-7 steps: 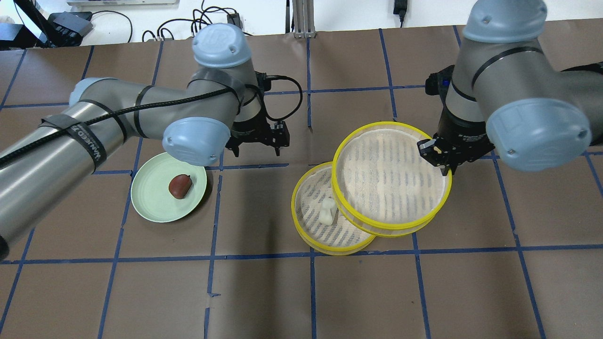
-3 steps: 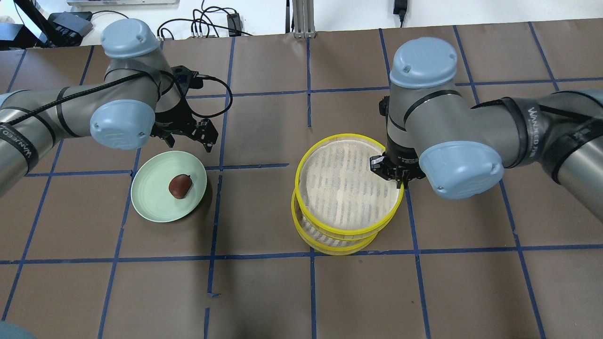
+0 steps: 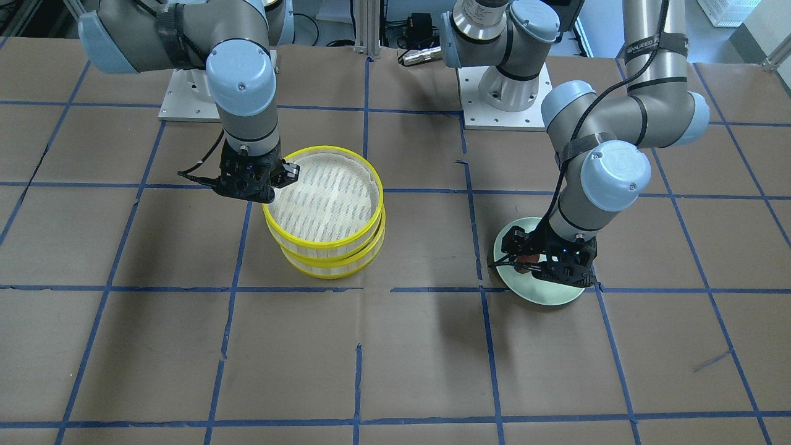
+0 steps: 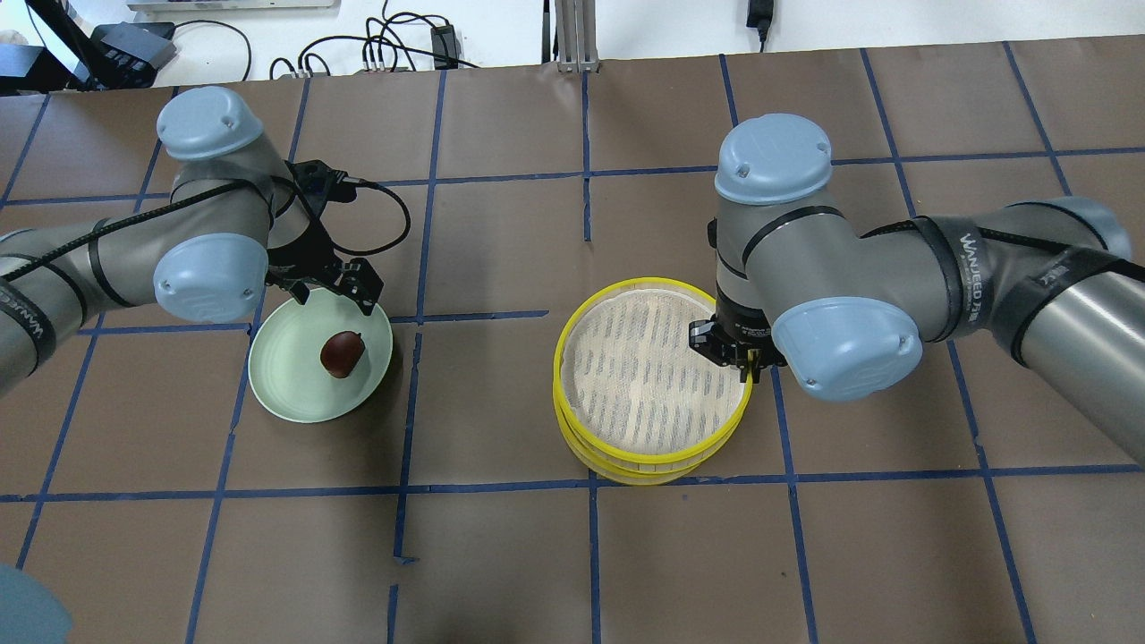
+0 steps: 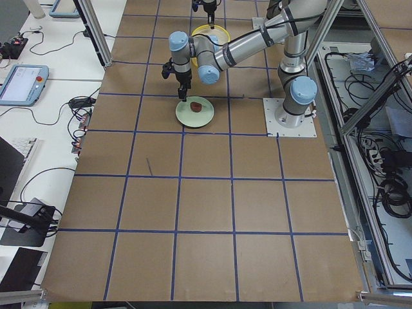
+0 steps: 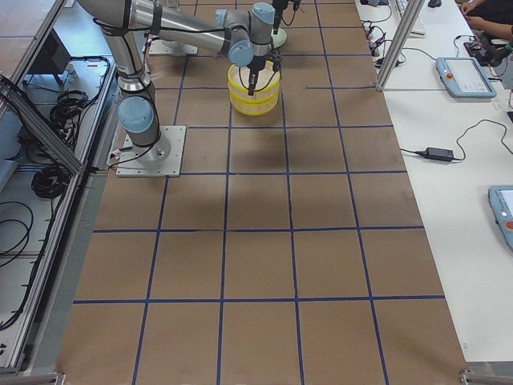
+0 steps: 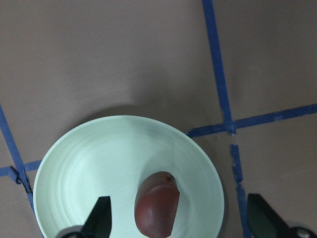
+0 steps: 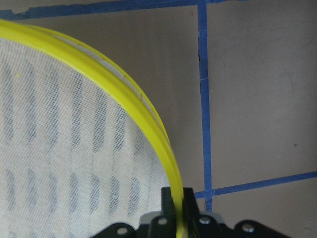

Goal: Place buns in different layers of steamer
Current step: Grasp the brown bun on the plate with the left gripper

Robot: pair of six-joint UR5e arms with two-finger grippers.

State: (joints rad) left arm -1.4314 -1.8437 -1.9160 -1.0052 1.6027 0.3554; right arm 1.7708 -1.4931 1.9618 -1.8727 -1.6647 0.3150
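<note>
Robotics lab — grid-taped table (image 4: 501,555), teach pendant (image 5: 22,84), cables (image 5: 388,190)

Overhead from rear, front view opposite, 2 distant end views, 2 close wrist views, table (image 4: 501,555) shared

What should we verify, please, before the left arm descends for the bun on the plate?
1. Left end effector open: ok, fingers spread wide.
2. Reddish-brown bun lined up between its fingers: ok, though off-centre in the left wrist view.
3. Bun lies free on the green plate: ok.
4. Right end effector shut on top tray rim: ok.
5. Top tray seated on lower tray: cannot tell, looks slightly offset.
6. White bun inside lower tray: cannot tell, covered.
</note>
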